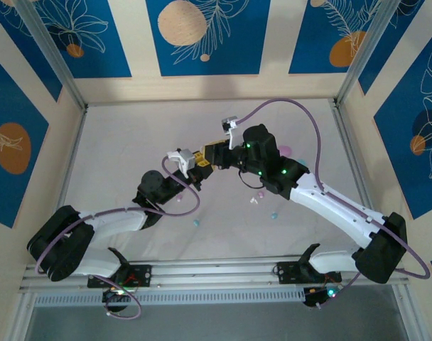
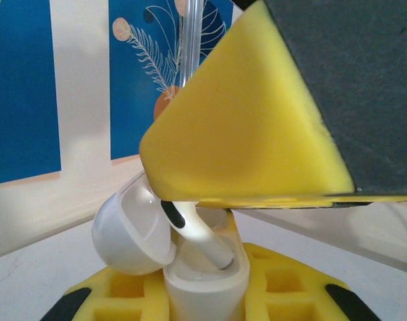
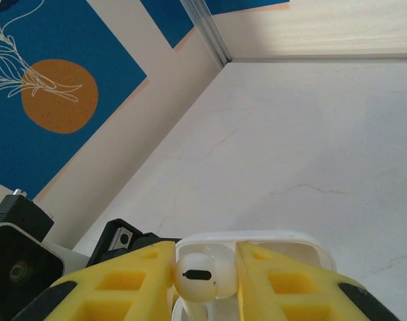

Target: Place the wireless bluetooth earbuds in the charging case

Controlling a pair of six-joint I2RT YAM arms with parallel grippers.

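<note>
My left gripper (image 2: pixel 207 297) is shut on the body of a white charging case (image 2: pixel 207 281), held upright with its lid (image 2: pixel 133 231) swung open to the left. My right gripper (image 3: pixel 205 281) is shut on the head of a white earbud (image 3: pixel 205 277). It comes in from above, and its yellow finger (image 2: pixel 243 127) looms over the case. The earbud's stem (image 2: pixel 210 244) slants down into the case's open well. From above, the two grippers (image 1: pixel 202 163) meet over the middle of the table.
Loose earbuds lie on the white table near the right arm: a pink one (image 1: pixel 259 193), a white one (image 1: pixel 254 201) and a teal one (image 1: pixel 273 214). Another teal one (image 1: pixel 196 222) lies nearer the left arm. A small pink object (image 1: pixel 285 150) sits behind the right wrist.
</note>
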